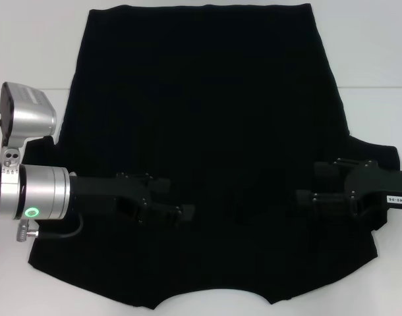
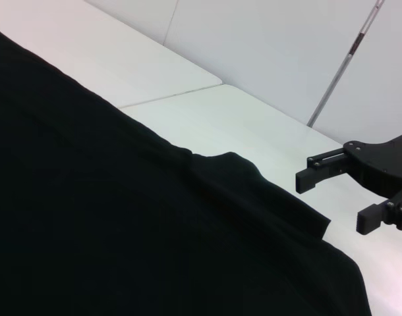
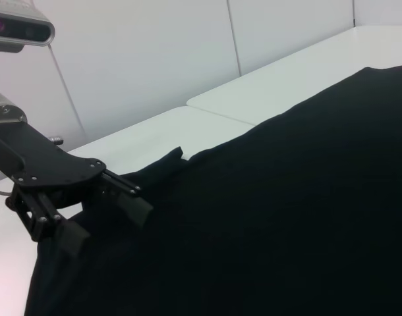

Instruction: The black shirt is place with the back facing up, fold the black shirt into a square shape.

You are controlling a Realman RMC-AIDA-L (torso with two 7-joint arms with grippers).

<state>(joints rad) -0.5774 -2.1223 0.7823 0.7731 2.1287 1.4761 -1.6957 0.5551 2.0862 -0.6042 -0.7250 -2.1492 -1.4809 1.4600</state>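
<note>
The black shirt (image 1: 207, 99) lies spread flat on the white table, plain side up, with its curved neck opening at the near edge and its hem at the far edge. My left gripper (image 1: 178, 197) hovers open over the shirt's near left part, pointing inward. Over the near right part my right gripper (image 1: 308, 183) is open too, facing the left one. The left wrist view shows the shirt (image 2: 89, 217) and the right gripper (image 2: 339, 197) beyond a sleeve. In the right wrist view the left gripper (image 3: 99, 217) hangs above the shirt (image 3: 287, 217). Nothing sits between either pair of fingers.
The white table (image 1: 372, 66) shows bare on both sides of the shirt, with a seam running across it (image 2: 168, 97). A white wall (image 3: 155, 59) stands behind the table.
</note>
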